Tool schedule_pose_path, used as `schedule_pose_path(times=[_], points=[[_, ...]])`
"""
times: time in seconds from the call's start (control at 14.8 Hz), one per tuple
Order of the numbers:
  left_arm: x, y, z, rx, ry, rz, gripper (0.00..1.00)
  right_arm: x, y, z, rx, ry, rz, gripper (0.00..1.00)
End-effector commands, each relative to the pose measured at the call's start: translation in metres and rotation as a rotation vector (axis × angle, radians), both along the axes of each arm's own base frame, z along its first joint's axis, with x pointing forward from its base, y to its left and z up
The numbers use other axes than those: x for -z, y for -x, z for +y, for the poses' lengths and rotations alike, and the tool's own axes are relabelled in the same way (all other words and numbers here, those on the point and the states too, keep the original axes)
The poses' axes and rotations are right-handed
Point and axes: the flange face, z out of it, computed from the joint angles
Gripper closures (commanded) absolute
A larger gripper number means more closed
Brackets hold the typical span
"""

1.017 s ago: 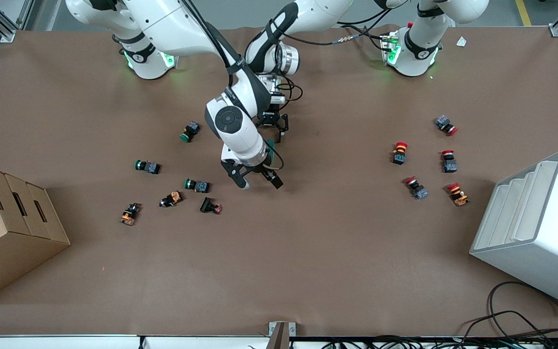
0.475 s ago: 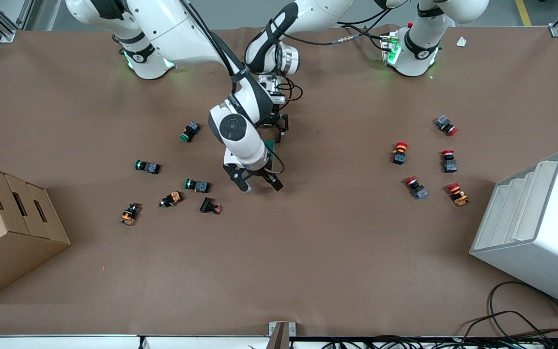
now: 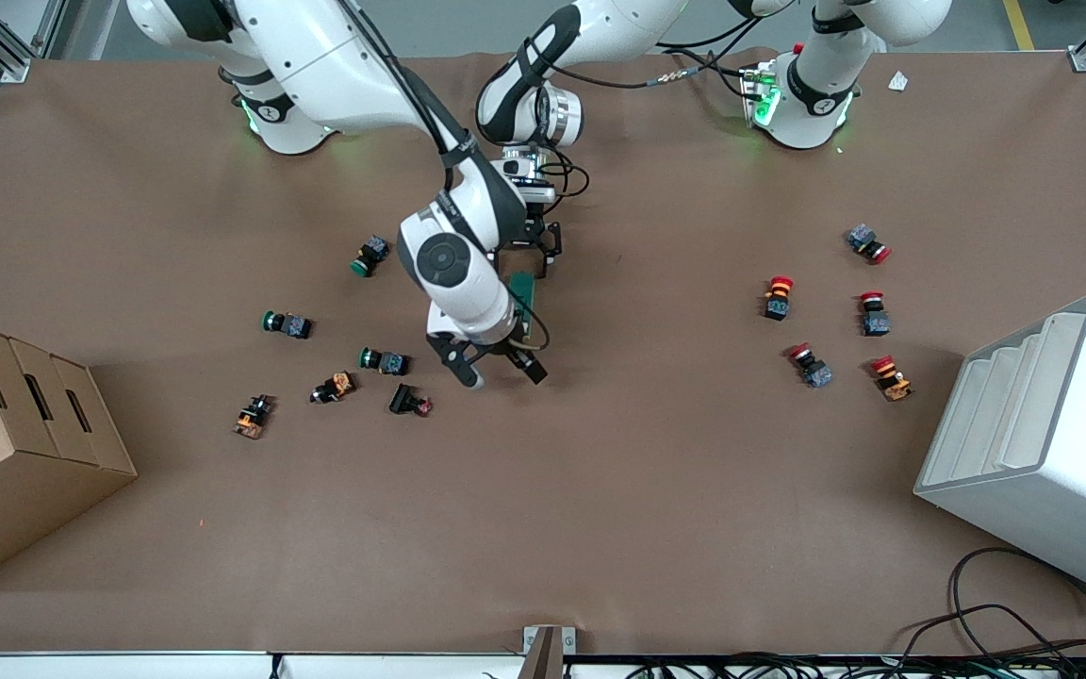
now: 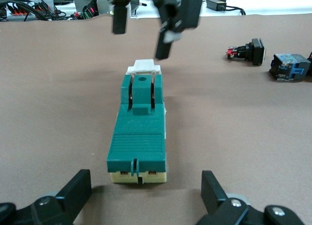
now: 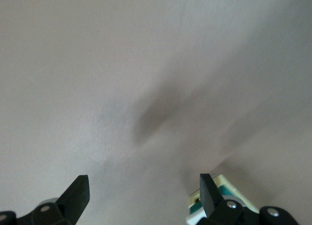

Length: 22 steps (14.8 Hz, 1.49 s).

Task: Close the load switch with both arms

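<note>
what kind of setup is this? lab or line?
Most likely a robot lab bench, not a line. Two arms bolted to a paper-covered table, loose push buttons scattered about, a load switch lying flat between the open left gripper and open right gripper, and cables trailing off the edge.

I find no word, number or brand that I can read anywhere here. My left claw's camera shows the load switch (image 4: 138,132) close up, and its green body and cream ends carry no print that I can make out. The small logo marks on my two bases (image 3: 269,113) (image 3: 823,106) are too small to tell.
</note>
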Motion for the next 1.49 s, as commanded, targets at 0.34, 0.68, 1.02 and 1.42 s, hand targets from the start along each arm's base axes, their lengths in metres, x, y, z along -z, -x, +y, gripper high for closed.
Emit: schedule_pose_path(times=[0.34, 0.68, 1.02, 1.42], points=[[-0.048, -0.026, -0.018, -0.178, -0.025, 0.153, 0.01, -0.115, -0.051, -0.150, -0.429, 0.094, 0.113, 0.00], [-0.164, -0.073, -0.037, -0.267, -0.025, 0.296, 0.01, -0.175, -0.070, -0.270, -0.667, 0.155, 0.112, 0.00], [-0.316, -0.173, -0.005, -0.291, 0.016, 0.542, 0.00, -0.236, -0.070, -0.408, -0.809, 0.173, 0.105, 0.00], [-0.461, -0.293, 0.133, -0.191, -0.117, 0.731, 0.00, -0.300, -0.053, -0.458, -0.808, 0.172, 0.093, 0.00]])
